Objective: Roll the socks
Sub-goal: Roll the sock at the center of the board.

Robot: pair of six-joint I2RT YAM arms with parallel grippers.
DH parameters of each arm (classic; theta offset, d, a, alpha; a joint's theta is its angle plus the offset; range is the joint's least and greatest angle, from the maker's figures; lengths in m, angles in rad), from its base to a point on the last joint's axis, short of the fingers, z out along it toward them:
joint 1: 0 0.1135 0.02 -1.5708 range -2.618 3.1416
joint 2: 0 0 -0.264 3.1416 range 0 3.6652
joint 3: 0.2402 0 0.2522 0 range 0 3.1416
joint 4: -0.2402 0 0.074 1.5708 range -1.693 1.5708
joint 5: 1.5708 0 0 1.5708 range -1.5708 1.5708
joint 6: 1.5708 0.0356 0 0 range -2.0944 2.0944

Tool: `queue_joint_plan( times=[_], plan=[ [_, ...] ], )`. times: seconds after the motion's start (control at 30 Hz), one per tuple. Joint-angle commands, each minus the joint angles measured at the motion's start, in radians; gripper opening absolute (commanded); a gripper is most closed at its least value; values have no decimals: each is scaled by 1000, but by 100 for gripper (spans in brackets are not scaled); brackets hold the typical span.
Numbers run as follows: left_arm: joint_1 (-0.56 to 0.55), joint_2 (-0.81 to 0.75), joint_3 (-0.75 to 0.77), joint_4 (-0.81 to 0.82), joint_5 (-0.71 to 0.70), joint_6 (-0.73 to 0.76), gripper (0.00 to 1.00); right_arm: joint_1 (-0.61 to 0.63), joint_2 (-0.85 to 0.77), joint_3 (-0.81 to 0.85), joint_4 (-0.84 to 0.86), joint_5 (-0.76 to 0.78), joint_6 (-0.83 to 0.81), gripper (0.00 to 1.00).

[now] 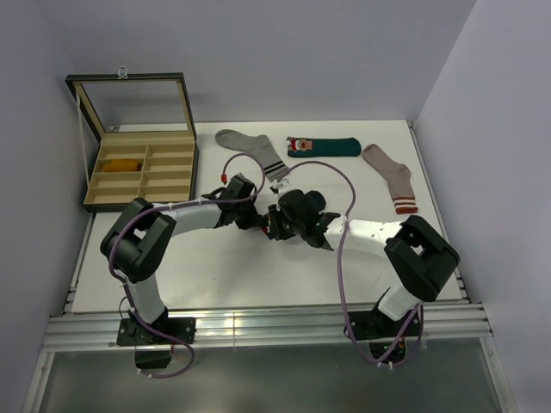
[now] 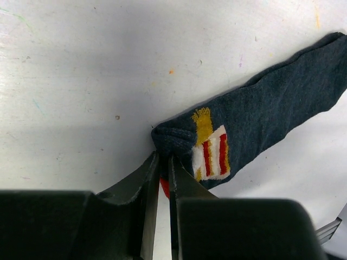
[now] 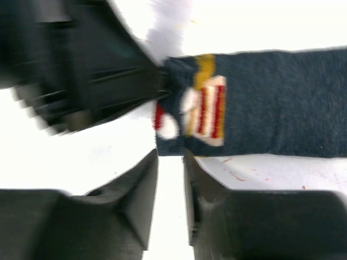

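Left wrist: your left claw (image 2: 164,161) is nipped shut on the navy sock (image 2: 271,108) at its figure end. Sock lies flat mid-worktop (image 2: 81,70), long axis running up-right; open surface to the left & above. Right wrist: right claw (image 3: 171,156) has a narrow gap, empty, at the sock's edge.

Flat on the white table (image 1: 215,267), navy sock (image 2: 260,119), red, white and yellow figure beside its bunched end. Farther back, dark teal sock (image 1: 323,146), also flat. In a left compartment of the box (image 1: 138,205), mustard-orange sock (image 1: 125,163), a compact lump.
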Motion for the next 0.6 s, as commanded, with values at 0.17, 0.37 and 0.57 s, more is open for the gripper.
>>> queue_joint_plan(
  times=[0.17, 0.37, 0.57],
  plan=[
    [-2, 37, 13, -76, -37, 34, 16, 117, -29, -18, 141, 162, -165, 40],
    [-2, 37, 13, -79, -34, 37, 16, 175, 40, 4, 167, 231, -212, 39],
    [-2, 47, 18, -76, -25, 39, 16, 192, 97, 18, 181, 264, -228, 38]
  ],
)
